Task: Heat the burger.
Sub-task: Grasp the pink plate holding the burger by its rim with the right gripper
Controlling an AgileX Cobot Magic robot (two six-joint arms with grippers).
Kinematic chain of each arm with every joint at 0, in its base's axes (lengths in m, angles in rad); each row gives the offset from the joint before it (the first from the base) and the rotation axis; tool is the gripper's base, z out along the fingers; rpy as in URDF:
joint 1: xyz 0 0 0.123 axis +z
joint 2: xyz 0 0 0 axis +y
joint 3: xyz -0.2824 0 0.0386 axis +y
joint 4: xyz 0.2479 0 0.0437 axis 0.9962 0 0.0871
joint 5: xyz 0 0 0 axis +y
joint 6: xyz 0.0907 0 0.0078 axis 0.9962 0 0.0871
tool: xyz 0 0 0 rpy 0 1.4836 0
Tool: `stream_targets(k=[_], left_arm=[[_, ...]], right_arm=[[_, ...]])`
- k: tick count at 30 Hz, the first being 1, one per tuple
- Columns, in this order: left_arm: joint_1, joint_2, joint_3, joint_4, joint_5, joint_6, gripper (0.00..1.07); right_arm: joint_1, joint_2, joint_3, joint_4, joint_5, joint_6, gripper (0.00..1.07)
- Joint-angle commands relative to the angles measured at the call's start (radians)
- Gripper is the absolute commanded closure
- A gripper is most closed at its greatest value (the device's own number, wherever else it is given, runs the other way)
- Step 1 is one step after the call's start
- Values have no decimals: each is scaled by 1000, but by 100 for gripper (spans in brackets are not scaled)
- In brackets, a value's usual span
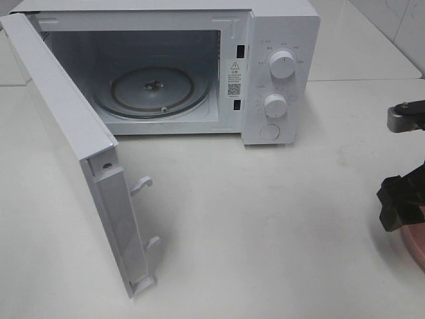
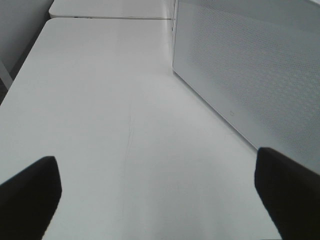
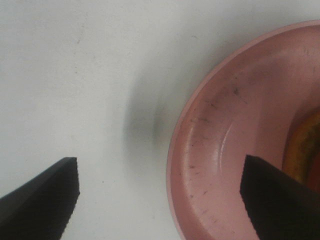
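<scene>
Right gripper (image 3: 160,167) spread wide, empty, jaws either side of plate (image 3: 220,165) rim. Burger (image 3: 305,145) just a sliver on plate; axis and facing unclear. Left gripper (image 2: 156,162) spread, empty.

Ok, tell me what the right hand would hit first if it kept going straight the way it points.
Probably the rim of the pink plate: the open right hand points down with that rim roughly between its fingers, one over the table, one over the plate's inside. Depth is unclear.
</scene>
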Motion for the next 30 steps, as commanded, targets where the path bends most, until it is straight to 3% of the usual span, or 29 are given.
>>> stream_targets(k=[1, 5, 14, 30], left_arm=[[3, -18, 1, 3, 2, 0, 9], [3, -18, 1, 3, 2, 0, 9], [3, -18, 1, 3, 2, 0, 9], [3, -18, 1, 3, 2, 0, 9]], right_arm=[[-6, 43, 0, -47, -29, 42, 21], [-7, 136, 0, -105, -69, 107, 21], [-35, 255, -10, -111, -114, 112, 22], [-56, 323, -23, -111, -132, 108, 25]])
